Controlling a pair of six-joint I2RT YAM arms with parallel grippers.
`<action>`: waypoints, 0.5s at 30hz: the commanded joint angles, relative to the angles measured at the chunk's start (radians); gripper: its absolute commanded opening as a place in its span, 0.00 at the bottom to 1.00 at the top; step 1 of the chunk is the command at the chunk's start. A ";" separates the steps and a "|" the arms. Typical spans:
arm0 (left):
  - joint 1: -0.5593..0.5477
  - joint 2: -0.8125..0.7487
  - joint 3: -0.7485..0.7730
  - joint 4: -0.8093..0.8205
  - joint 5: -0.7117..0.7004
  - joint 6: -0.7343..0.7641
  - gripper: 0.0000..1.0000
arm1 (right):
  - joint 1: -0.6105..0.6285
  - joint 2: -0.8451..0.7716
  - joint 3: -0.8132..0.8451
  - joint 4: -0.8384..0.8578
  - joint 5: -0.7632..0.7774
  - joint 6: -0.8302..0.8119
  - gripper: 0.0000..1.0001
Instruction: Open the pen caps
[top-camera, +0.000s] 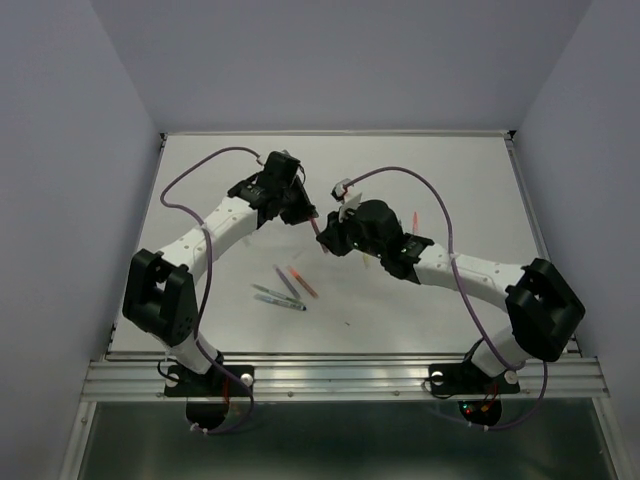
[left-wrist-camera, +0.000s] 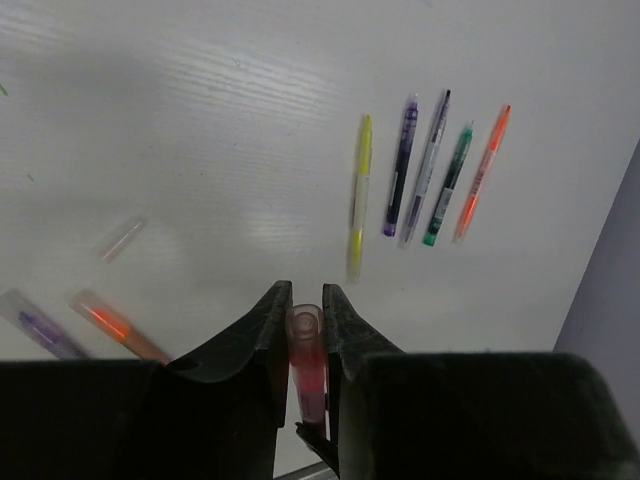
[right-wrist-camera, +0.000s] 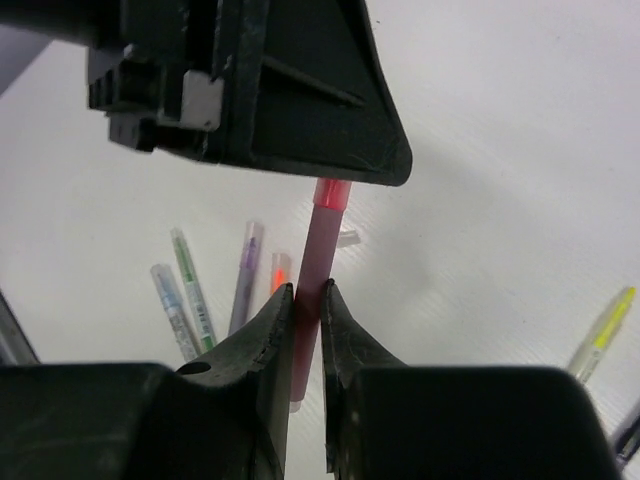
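Observation:
My left gripper (top-camera: 306, 213) and right gripper (top-camera: 327, 241) meet over the table's middle with one pink pen (top-camera: 316, 228) between them. In the left wrist view the left gripper (left-wrist-camera: 305, 300) is shut on a translucent pink pen cap (left-wrist-camera: 306, 352). In the right wrist view the right gripper (right-wrist-camera: 308, 292) is shut on the pink pen barrel (right-wrist-camera: 318, 255). The barrel's red end (right-wrist-camera: 332, 191) runs up under the left gripper's black body (right-wrist-camera: 300, 110). Whether cap and barrel are still joined is hidden.
Several pens lie in a loose group (top-camera: 283, 290) near the right arm: yellow (left-wrist-camera: 360, 190), purple (left-wrist-camera: 400, 165), grey (left-wrist-camera: 428, 165), green (left-wrist-camera: 447, 185) and orange (left-wrist-camera: 482, 172). An orange pen (top-camera: 415, 220) lies right of centre. A clear cap (right-wrist-camera: 347, 237) lies below the pink pen.

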 joint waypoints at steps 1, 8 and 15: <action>0.134 0.010 0.171 0.256 -0.207 -0.036 0.00 | 0.106 -0.094 -0.169 -0.152 -0.356 0.116 0.01; 0.186 0.011 0.156 0.272 -0.203 -0.060 0.00 | 0.115 -0.131 -0.222 -0.061 -0.395 0.190 0.01; 0.205 -0.019 0.109 0.292 -0.125 -0.028 0.00 | 0.104 -0.137 -0.164 -0.110 -0.212 0.161 0.01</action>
